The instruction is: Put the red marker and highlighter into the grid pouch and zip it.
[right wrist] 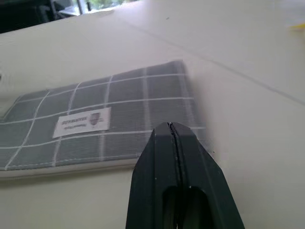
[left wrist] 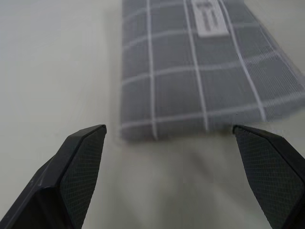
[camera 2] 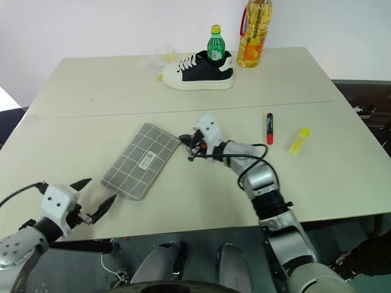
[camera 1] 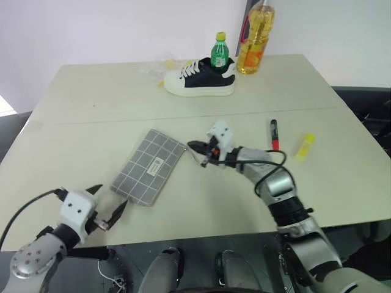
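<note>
While flat grey grid pouch lies on table, left jaws wide, right jaws shut, both empty

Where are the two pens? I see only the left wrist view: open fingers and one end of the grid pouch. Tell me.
Observer: The red marker and the highlighter lie on the table, on the robot's right, apart from the grid pouch.
Operator: Report the right gripper.
Observer: The right gripper is shut, empty, at the pouch's far end.
Operator: Say what else is on the table.
Observer: A shoe, a green bottle and an oil bottle stand at the far edge.
</note>
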`<state>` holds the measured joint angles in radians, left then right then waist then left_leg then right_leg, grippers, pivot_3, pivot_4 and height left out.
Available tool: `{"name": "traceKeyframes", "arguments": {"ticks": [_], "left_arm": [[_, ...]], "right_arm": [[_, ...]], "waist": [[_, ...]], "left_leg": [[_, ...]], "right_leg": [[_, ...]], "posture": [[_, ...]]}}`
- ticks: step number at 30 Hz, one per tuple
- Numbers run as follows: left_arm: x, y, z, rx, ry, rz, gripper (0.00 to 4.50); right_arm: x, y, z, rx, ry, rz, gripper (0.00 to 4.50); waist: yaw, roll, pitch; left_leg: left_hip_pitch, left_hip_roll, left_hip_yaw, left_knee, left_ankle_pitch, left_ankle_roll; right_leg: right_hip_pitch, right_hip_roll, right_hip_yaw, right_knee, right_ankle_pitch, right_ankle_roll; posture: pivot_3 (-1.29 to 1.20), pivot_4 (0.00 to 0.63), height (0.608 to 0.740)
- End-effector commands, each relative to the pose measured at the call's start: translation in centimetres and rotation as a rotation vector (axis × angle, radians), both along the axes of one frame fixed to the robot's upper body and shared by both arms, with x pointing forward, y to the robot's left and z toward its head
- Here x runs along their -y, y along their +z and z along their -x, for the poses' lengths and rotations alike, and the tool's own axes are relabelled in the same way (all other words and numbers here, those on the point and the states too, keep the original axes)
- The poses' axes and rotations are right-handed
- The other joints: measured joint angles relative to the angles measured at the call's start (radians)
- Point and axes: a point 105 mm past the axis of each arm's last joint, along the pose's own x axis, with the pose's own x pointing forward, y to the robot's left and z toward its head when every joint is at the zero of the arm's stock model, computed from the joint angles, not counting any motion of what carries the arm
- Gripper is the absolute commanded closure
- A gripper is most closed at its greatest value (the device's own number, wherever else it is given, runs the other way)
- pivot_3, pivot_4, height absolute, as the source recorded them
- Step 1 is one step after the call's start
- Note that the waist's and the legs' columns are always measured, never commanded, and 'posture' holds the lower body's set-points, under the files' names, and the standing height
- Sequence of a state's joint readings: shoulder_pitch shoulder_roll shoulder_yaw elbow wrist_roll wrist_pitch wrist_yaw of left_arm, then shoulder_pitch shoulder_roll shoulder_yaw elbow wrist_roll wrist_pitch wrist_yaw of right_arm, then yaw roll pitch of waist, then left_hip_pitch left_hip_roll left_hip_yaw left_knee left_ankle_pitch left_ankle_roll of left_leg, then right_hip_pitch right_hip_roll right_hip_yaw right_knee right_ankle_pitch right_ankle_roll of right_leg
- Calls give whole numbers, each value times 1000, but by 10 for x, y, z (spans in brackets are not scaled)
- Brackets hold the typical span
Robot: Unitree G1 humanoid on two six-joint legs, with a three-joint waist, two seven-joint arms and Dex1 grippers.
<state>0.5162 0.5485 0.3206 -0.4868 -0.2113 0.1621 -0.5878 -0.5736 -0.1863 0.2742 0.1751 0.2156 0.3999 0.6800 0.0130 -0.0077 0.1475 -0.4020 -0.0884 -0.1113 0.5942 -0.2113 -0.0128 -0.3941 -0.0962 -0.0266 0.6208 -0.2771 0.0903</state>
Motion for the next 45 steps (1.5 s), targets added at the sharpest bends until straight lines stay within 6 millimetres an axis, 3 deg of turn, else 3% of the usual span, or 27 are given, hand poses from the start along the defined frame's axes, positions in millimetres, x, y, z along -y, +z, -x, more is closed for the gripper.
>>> {"name": "traceKeyframes", "arguments": {"ticks": [1,5,9,21,26,29,32,37,40,42,45], "left_arm": [[2,8,-3,55,-25,-83,0],[3,-4,-4,31,-55,-160,0],[10,-9,-9,39,-80,-181,0],[23,-7,-39,146,-177,-298,0],[43,-6,-50,231,-301,-359,0],[47,3,-57,318,-316,-400,887],[47,3,-57,332,-330,-421,2345],[43,2,-51,304,-321,-391,2345],[38,11,-49,298,-257,-275,2345],[37,14,-43,277,-266,-249,1846],[34,14,-34,250,-276,-241,628]], "right_arm": [[-21,10,1,52,30,14,4456],[-38,-10,1,31,-4,104,4456],[-40,-34,3,-36,-8,214,4456],[-37,-50,5,-91,-30,270,4456],[-42,-52,9,-100,-22,264,4456],[-42,-52,9,-108,-24,263,4500],[-42,-53,9,-111,-27,265,4500],[-41,-53,8,-110,-35,266,4500],[-41,-54,7,-105,-35,270,4500],[-40,-54,6,-102,-35,274,4500],[-40,-54,6,-103,-35,273,4500]], "waist": [[-1,0,0],[-5,0,0],[-5,0,0],[-1,2,-1],[-1,3,-3],[-3,3,-3],[-5,3,-3],[-8,3,-3],[-12,3,-3],[-13,3,-3],[-22,3,-3]], "left_leg": [[0,0,0,0,0,0],[2,0,0,-1,0,0],[3,0,0,-1,0,0],[10,-1,0,-1,0,0],[11,-1,0,-1,0,-1],[11,-1,0,-1,0,-1],[11,-1,-1,-2,0,-1],[11,-1,-1,-3,0,-1],[11,-1,-1,-3,0,-1],[10,-1,-1,-3,0,-1],[10,-1,-1,-3,0,-1]], "right_leg": [[0,0,0,0,0,0],[1,1,0,1,0,0],[0,1,0,3,0,0],[4,0,0,8,0,0],[5,0,0,9,0,1],[4,0,0,9,1,3],[3,1,0,9,2,4],[3,1,0,9,2,4],[3,1,0,9,2,4],[3,0,0,9,2,4],[3,1,0,9,1,4]], "posture": [[0,150,738],[0,150,738],[0,150,738],[0,150,738],[0,150,738],[0,150,738],[0,150,738],[0,150,738],[0,150,738],[0,150,738],[0,150,738]]}}
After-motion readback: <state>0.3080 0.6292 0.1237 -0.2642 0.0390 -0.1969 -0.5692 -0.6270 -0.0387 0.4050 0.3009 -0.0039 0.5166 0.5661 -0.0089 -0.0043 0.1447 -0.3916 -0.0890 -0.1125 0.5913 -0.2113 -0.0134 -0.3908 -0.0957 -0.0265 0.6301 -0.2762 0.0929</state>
